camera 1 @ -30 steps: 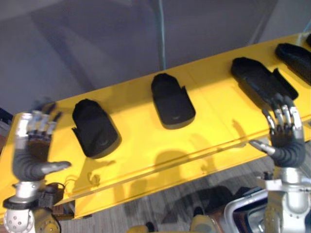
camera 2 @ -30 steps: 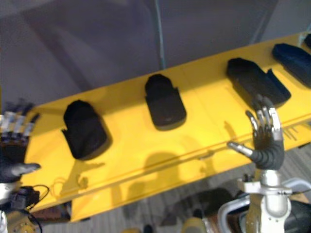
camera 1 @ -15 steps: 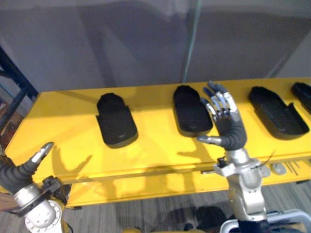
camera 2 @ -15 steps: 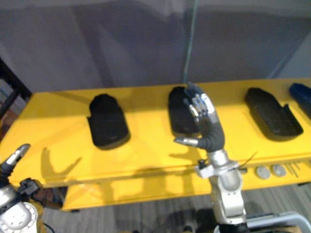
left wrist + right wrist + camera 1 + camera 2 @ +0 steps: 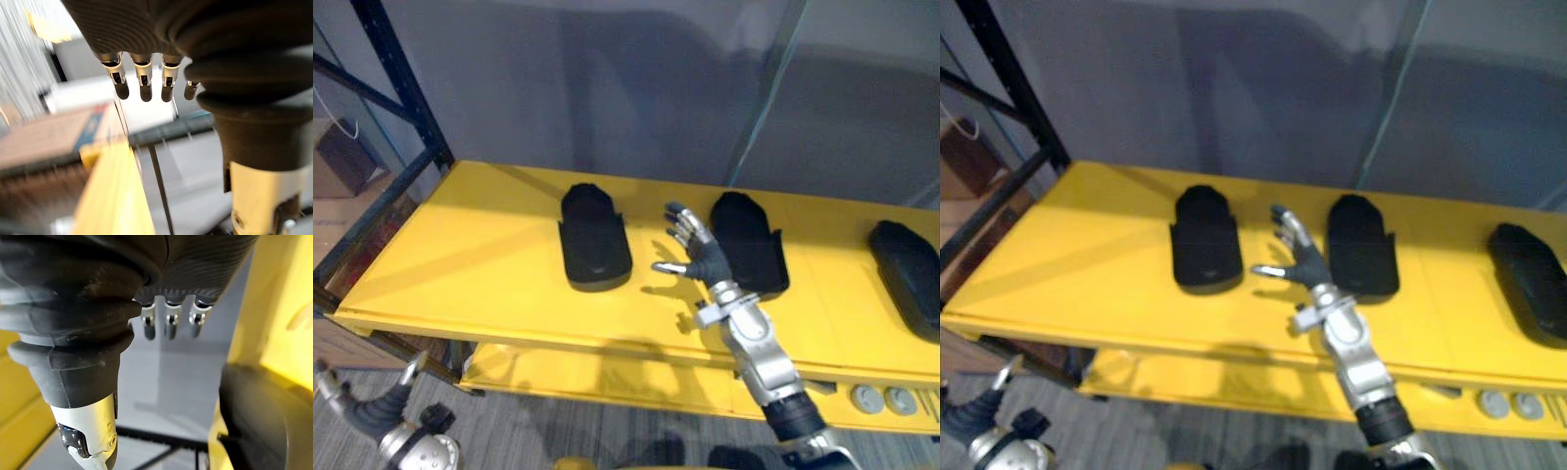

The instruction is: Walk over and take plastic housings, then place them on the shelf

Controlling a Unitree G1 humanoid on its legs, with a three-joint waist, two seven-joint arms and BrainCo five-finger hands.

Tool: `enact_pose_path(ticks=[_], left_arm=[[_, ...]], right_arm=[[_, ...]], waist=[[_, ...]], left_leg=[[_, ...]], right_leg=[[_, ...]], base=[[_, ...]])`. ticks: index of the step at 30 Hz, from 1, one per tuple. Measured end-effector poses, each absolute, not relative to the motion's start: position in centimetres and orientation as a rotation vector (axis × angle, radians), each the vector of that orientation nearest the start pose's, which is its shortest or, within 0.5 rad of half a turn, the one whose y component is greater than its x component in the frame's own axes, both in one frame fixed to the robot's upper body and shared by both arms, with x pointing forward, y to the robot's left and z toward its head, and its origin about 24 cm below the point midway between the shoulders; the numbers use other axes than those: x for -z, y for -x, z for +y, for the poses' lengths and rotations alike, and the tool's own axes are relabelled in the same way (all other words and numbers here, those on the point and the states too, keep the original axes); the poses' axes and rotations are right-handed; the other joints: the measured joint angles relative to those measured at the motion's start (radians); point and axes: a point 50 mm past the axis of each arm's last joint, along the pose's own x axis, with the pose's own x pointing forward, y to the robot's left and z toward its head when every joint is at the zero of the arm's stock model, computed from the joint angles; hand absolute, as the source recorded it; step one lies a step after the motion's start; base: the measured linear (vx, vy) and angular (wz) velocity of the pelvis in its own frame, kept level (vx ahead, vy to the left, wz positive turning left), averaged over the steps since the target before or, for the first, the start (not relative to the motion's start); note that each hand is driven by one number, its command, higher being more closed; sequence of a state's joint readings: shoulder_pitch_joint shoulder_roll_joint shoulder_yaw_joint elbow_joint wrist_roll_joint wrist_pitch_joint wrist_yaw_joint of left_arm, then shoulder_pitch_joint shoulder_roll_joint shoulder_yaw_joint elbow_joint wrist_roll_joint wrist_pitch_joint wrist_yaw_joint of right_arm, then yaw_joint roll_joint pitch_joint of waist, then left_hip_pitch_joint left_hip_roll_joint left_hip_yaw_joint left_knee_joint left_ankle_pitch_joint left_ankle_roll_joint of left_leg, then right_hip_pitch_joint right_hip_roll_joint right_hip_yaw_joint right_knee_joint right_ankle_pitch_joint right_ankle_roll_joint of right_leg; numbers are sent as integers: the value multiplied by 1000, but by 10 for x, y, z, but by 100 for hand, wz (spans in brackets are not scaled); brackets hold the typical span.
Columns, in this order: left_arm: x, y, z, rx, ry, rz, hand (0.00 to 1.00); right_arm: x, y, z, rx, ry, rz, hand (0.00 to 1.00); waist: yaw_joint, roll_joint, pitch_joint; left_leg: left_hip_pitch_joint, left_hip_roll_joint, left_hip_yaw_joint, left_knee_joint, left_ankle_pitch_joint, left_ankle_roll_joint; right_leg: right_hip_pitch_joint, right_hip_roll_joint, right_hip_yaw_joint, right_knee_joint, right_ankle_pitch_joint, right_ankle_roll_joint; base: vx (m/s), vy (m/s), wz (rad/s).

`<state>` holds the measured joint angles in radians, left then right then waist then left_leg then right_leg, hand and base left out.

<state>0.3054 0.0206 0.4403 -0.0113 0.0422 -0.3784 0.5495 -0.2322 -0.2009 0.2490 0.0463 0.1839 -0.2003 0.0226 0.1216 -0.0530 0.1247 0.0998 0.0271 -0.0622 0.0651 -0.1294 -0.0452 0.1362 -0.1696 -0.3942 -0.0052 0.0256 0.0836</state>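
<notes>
The right hand hangs over the yellow shelf with its fingers straight and spread and the thumb out, holding nothing. One black plastic housing lies flat on the shelf just to its left, a second housing sits just beside its fingertips on the right, and a third housing lies well beyond that. The left hand is low, in front of and below the shelf's left end, its fingers relaxed and empty, with a black rack post rising beyond it.
</notes>
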Motion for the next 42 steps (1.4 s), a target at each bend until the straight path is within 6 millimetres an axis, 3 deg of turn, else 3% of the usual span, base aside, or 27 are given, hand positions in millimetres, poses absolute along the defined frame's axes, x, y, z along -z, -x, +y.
enact_pose_path(ticks=[6,11,13,16,18,24,25,27,31,36,42], left_arm=[[-94,-171,258,-798,-134,-459,0],[-114,-183,246,-680,-97,-548,0],[-116,-186,247,-649,-120,-537,0],[-114,-195,256,-649,-132,-465,0],[-108,-202,263,-660,-99,-409,0],[-70,-226,286,-746,-11,-160,0],[-68,-228,289,-758,-14,-141,0],[-62,-231,307,-846,24,-87,0],[-64,-242,330,-915,17,-35,0],[-76,-257,346,-964,-8,-3,0],[-77,-254,366,-1059,-31,71,0]], right_arm=[[-117,-263,-111,-289,6,-447,0],[-131,-245,-127,-251,-4,-578,0],[-146,-229,-151,-161,13,-703,0],[-168,-209,-189,-33,76,-847,0],[-171,-203,-203,14,111,-868,0],[-161,-184,-249,182,207,-759,0],[-159,-182,-254,202,218,-744,0],[-156,-173,-266,250,231,-714,0],[-147,-165,-281,302,243,-661,0],[-143,-162,-285,317,245,-635,0],[-136,-160,-289,330,232,-602,0]], waist=[[-29,5,3],[-59,7,4],[-69,16,10],[-96,31,20],[-115,35,22],[-192,54,38],[-195,58,41],[-221,76,52],[-261,96,63],[-299,113,78],[-306,124,96]], left_leg=[[-16,10,50,52,-33,-4],[0,18,73,50,-37,-9],[13,23,102,50,-40,-12],[41,26,143,47,-44,-12],[49,30,166,50,-48,-13],[59,37,238,47,-50,-14],[59,37,244,47,-50,-14],[59,39,274,46,-49,-14],[58,41,305,44,-49,-15],[58,40,325,32,-48,-13],[58,38,341,29,-48,-13]], right_leg=[[-30,7,58,21,-4,-5],[-32,14,80,22,-3,-3],[-33,17,103,25,-3,-3],[-34,19,145,34,-3,-3],[-43,23,166,43,-3,-3],[-92,36,248,70,0,1],[-99,37,256,76,0,1],[-123,42,286,88,1,2],[-154,50,318,105,1,3],[-176,50,344,116,2,5],[-191,53,359,121,5,9]], base=[[-30,27,-23],[6,8,-17],[4,15,-24],[-20,27,-37],[-36,17,-39],[-57,3,-36],[-40,8,-33],[-35,8,-36],[-25,4,-25],[-9,12,-15],[16,18,-7]])
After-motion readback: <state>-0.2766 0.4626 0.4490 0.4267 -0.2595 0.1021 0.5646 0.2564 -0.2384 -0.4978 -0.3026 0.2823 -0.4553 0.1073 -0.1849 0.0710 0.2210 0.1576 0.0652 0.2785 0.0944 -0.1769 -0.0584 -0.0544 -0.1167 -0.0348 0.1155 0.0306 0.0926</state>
